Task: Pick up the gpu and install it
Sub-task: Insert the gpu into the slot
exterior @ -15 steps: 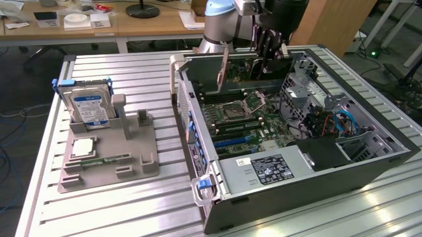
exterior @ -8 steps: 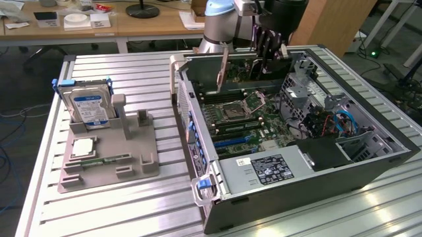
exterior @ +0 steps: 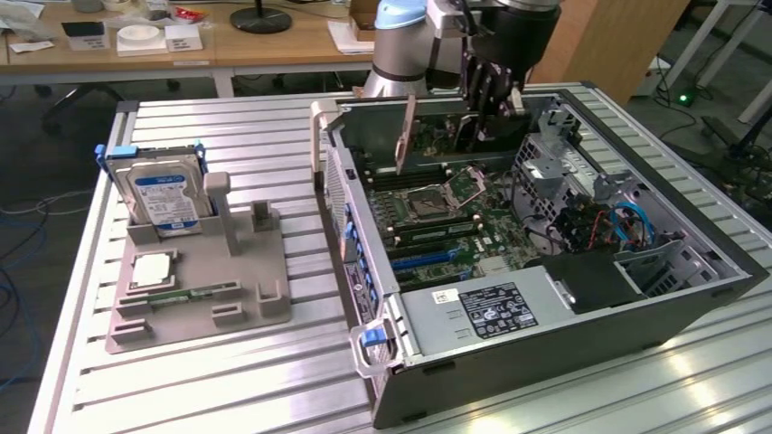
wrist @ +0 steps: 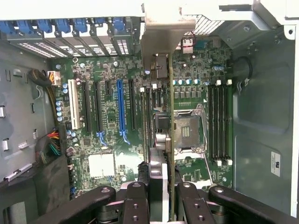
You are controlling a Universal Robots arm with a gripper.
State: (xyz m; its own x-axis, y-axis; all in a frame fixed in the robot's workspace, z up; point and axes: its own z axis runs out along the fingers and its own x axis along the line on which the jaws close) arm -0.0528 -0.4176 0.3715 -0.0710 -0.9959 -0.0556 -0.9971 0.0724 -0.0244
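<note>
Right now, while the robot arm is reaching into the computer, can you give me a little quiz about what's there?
1. True or false: the gripper is clamped on the gpu, which hangs edge-on over the motherboard.
2. Where is the hard drive? A) on the floor B) standing upright on the grey holder beside the computer case C) in the gripper.
3. Fill in: the brightest long slot on the motherboard is coloured ____.
Key: 1 true; 2 B; 3 blue.
</note>
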